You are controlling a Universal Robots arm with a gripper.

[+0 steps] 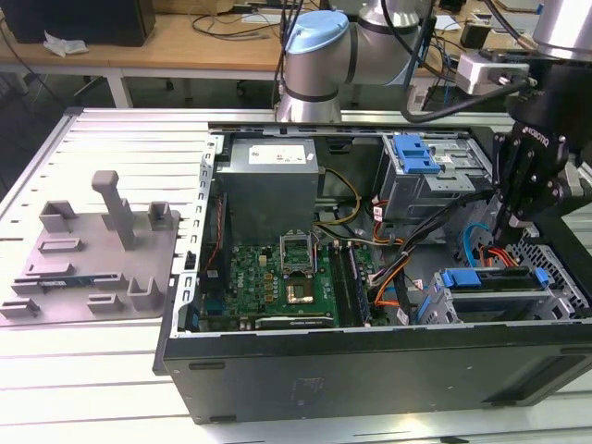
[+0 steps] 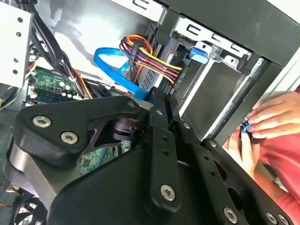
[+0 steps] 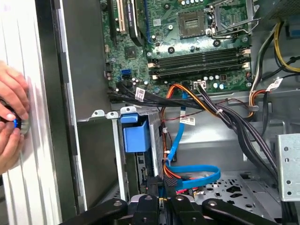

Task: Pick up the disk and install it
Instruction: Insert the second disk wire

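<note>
The disk (image 1: pixel 487 278), a silver drive in a bright blue carrier, sits slotted in the lower drive cage at the exterior view's right, inside the open computer case (image 1: pixel 370 370). Its blue end (image 3: pixel 136 135) shows in the cage in the first wrist view. My gripper (image 1: pixel 514 225) hangs just above and behind that cage, near the blue and red cables (image 3: pixel 192 176). In the second wrist view my fingers (image 2: pixel 161 105) are nearly shut, most likely on something thin, not the disk.
A grey moulded holder tray (image 1: pixel 92 250) lies on the table at the exterior view's left. An upper drive cage carries a blue latch (image 1: pixel 413 154). Motherboard (image 1: pixel 277 277) and cable bundles fill the case. A person's hands (image 3: pixel 9 122) hold something small and blue outside the case wall.
</note>
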